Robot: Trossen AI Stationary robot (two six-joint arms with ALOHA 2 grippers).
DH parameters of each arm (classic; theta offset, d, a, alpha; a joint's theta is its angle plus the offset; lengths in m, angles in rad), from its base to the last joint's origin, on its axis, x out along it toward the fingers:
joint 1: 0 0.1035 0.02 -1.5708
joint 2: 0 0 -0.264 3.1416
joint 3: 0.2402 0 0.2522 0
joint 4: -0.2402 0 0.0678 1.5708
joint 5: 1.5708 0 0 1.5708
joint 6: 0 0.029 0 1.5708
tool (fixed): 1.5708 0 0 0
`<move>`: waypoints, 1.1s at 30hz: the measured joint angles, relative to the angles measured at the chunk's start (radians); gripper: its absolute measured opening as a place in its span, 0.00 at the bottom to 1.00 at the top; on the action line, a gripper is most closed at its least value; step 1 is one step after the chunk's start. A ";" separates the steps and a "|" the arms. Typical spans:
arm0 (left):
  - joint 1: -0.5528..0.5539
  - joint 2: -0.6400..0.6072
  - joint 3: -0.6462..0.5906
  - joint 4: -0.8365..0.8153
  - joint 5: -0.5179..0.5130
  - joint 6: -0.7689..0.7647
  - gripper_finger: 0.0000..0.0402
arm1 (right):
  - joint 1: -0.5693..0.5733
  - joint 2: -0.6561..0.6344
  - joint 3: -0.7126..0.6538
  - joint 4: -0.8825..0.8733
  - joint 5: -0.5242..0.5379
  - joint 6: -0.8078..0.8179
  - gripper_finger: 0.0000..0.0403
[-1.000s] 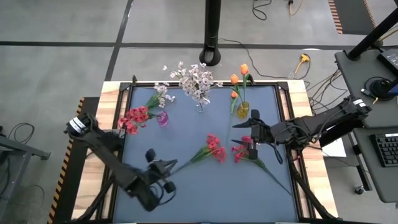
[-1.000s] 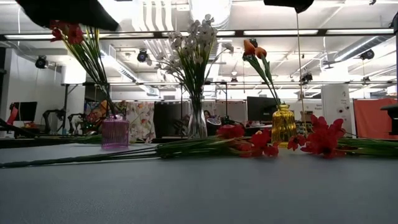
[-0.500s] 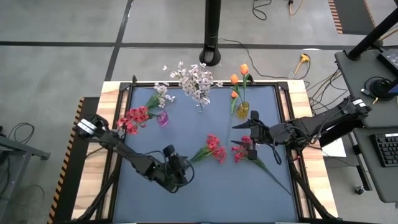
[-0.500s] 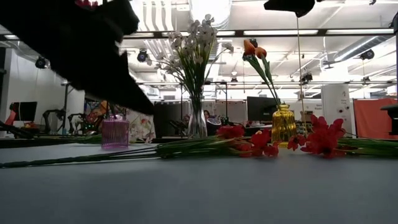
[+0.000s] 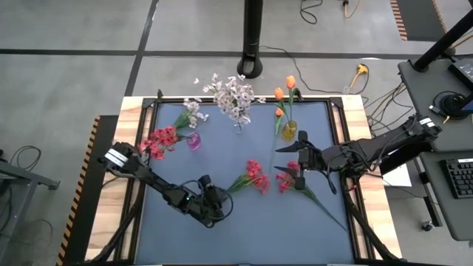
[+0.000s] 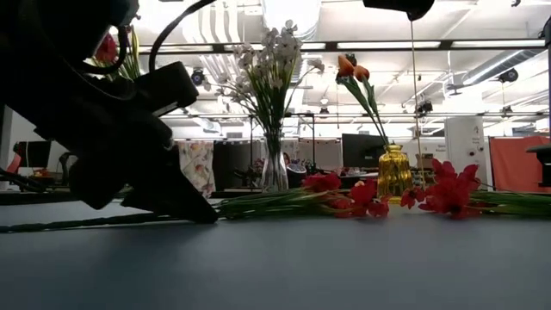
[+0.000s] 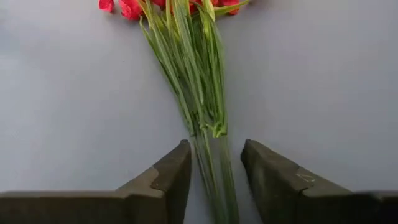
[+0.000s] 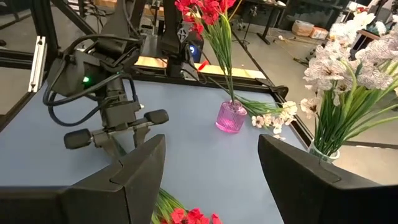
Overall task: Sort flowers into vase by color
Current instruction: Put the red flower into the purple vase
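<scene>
A red spray (image 5: pixel 255 176) lies flat on the blue mat, its green stem (image 7: pixel 205 93) running toward the near-left. My left gripper (image 7: pixel 216 174) is open and low at the table (image 6: pixel 185 207), one finger on each side of the stem's lower part, not touching it. A second red spray (image 5: pixel 292 179) lies to the right. My right gripper (image 5: pixel 285 164) hovers open above it (image 8: pixel 214 168). A pink vase (image 5: pixel 194 140) holds red blossoms, a clear vase (image 5: pixel 236 125) white ones, and a yellow vase (image 5: pixel 288 131) orange buds.
A small white-pink spray (image 5: pixel 192 112) lies by the pink vase, its blossoms (image 8: pixel 273 115) on the mat. The three vases stand along the far side. The second spray's stem (image 5: pixel 329 208) reaches toward the near-right corner. The near middle of the mat (image 5: pixel 259 229) is bare.
My left gripper has moved from the near-left toward the right and down to the table, ending with its fingers astride the stem of the red spray. The spray itself has stayed where it lay.
</scene>
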 joint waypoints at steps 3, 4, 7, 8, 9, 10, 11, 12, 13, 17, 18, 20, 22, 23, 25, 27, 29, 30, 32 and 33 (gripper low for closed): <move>-0.009 0.025 0.016 -0.001 -0.030 -0.011 0.23 | 0.000 0.000 0.000 -0.003 -0.002 0.003 0.62; -0.012 0.029 0.020 -0.002 -0.035 -0.014 0.18 | 0.000 0.000 0.000 -0.009 -0.003 0.004 0.62; -0.017 0.030 0.030 -0.003 -0.035 -0.022 0.04 | 0.000 0.000 -0.003 -0.018 -0.003 0.011 0.62; -0.019 0.026 0.032 -0.007 -0.035 -0.026 0.03 | 0.000 0.000 -0.005 -0.020 -0.003 0.016 0.62; -0.022 0.023 0.036 -0.011 -0.039 -0.030 0.03 | 0.000 0.000 -0.008 -0.021 -0.003 0.019 0.62; -0.028 0.019 0.041 -0.014 -0.049 -0.030 0.03 | 0.000 0.000 -0.010 -0.022 -0.003 0.025 0.62; -0.035 0.013 0.043 -0.021 -0.060 -0.027 0.02 | 0.000 0.001 -0.012 -0.027 -0.003 0.026 0.62; -0.043 0.004 0.045 -0.035 -0.071 -0.018 0.01 | 0.000 0.001 -0.013 -0.032 -0.003 0.026 0.62; -0.052 -0.009 0.044 -0.045 -0.084 -0.009 0.01 | 0.000 0.001 -0.015 -0.034 -0.003 0.026 0.62; -0.103 -0.095 0.046 -0.064 -0.198 0.003 0.00 | 0.000 0.001 -0.035 -0.037 -0.003 0.018 0.62; -0.116 -0.117 0.045 -0.072 -0.231 0.003 0.00 | 0.000 0.001 -0.045 -0.034 -0.003 0.016 0.62; -0.145 -0.160 0.039 -0.091 -0.285 0.014 0.00 | 0.000 0.001 -0.064 -0.028 -0.002 0.018 0.62; -0.168 -0.211 0.040 -0.084 -0.334 0.034 0.00 | 0.000 0.001 -0.089 -0.018 0.000 0.018 0.62; -0.181 -0.239 0.041 -0.079 -0.362 0.047 0.00 | 0.000 0.001 -0.106 0.002 0.000 0.018 0.62; -0.199 -0.285 0.042 -0.078 -0.416 0.070 0.00 | 0.000 0.001 -0.150 0.070 0.000 0.017 0.62; -0.213 -0.330 0.041 -0.080 -0.446 0.086 0.00 | 0.000 0.001 -0.202 0.168 -0.001 0.000 0.62; -0.217 -0.377 0.041 -0.070 -0.493 0.087 0.00 | 0.000 0.001 -0.262 0.290 -0.002 -0.025 0.62; -0.218 -0.397 0.042 -0.062 -0.521 0.087 0.00 | 0.000 0.001 -0.292 0.355 -0.002 -0.034 0.62; -0.218 -0.426 0.044 -0.039 -0.567 0.097 0.00 | 0.000 0.008 -0.351 0.484 -0.002 -0.046 0.62; -0.218 -0.438 0.045 -0.018 -0.585 0.114 0.00 | 0.000 0.018 -0.375 0.548 -0.003 -0.046 0.62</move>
